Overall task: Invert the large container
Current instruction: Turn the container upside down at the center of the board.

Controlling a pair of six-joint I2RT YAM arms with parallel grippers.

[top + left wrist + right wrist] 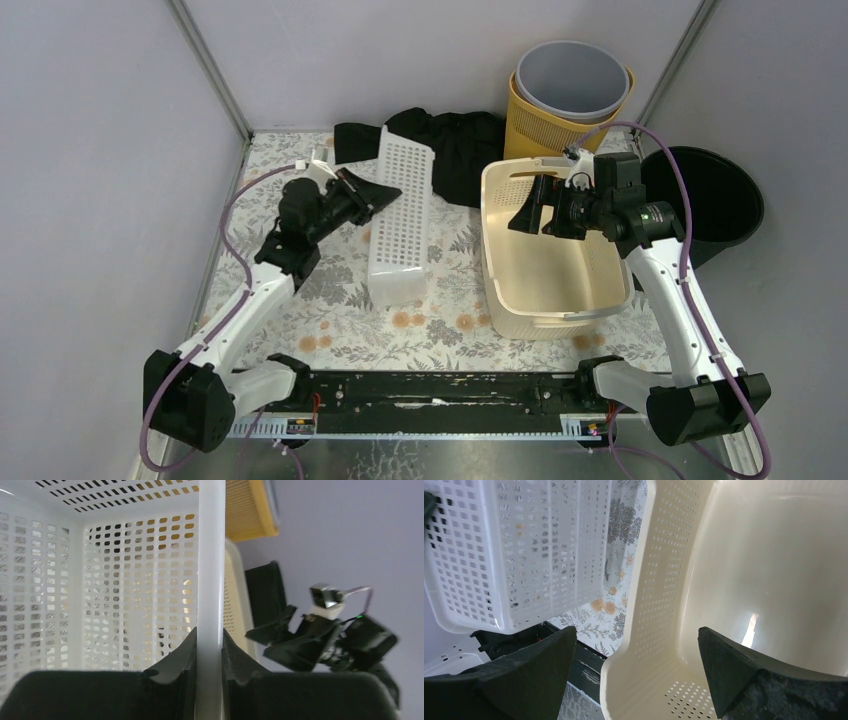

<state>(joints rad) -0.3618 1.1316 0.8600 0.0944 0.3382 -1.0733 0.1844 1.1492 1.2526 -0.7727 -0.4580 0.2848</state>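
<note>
White perforated basket [403,215]: tipped onto one long side on the floral bench [340,300], its open mouth turned toward the left jaws. The left gripper [365,190] is clamped on the basket's upper rim; in the left wrist view that rim runs as a white bar straight up between the closed fingers [187,652], with the perforated inner walls to the left of them.

Cream perforated basket [545,325]: upright on the bench, just beside the white basket on the side away from the left jaws. The right gripper [530,212] hangs over its inside with jaws wide apart. In the right wrist view the cream side wall [664,580] lies between the two spread fingers [539,670], with no contact visible.

Beyond both jaws: a black cloth [460,140] and a yellow woven wastebasket [530,130] holding a grey bin [570,80].
</note>
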